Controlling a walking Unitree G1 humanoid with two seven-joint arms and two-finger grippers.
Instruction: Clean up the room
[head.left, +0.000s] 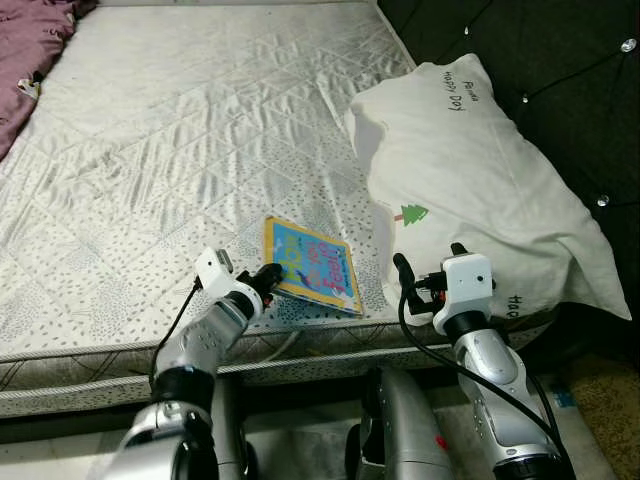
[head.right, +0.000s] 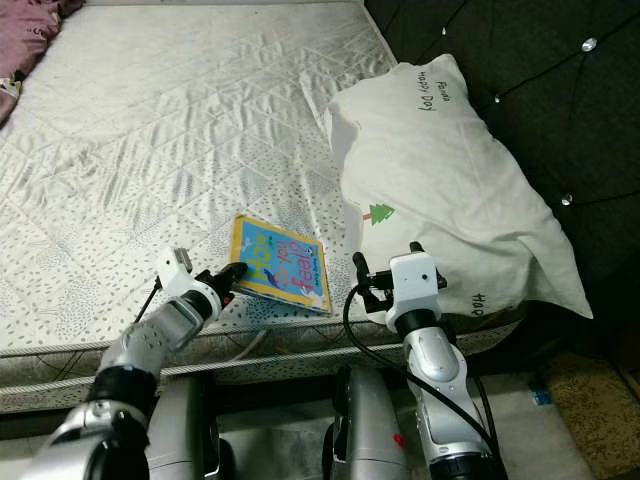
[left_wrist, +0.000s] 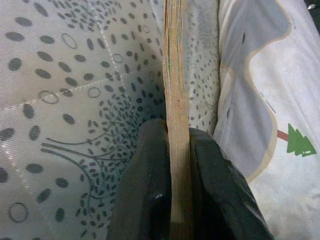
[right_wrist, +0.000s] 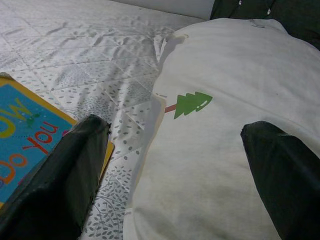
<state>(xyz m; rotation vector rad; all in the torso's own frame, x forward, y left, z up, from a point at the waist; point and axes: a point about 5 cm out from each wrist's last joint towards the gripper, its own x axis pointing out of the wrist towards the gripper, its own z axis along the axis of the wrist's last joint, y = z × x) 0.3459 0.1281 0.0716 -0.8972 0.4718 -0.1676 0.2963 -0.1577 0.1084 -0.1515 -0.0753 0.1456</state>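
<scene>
Here, book (head.left: 312, 266) edge clamped in left pincer (head.left: 268, 279), beside pillow (head.left: 470, 180)

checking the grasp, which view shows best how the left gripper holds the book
The left wrist view: both black fingers press on the book edge from either side. The eye views show the left gripper at the cover's near corner. The right wrist view shows a cover corner beside the pillow.

The white pillow (head.left: 470, 180) carries small dark handwriting, "Happy Day", near its corner at one o'clock. The blue book (right_wrist: 25, 145) shows red letters "you" and orange "Do"; other words on it are not readable.
</scene>
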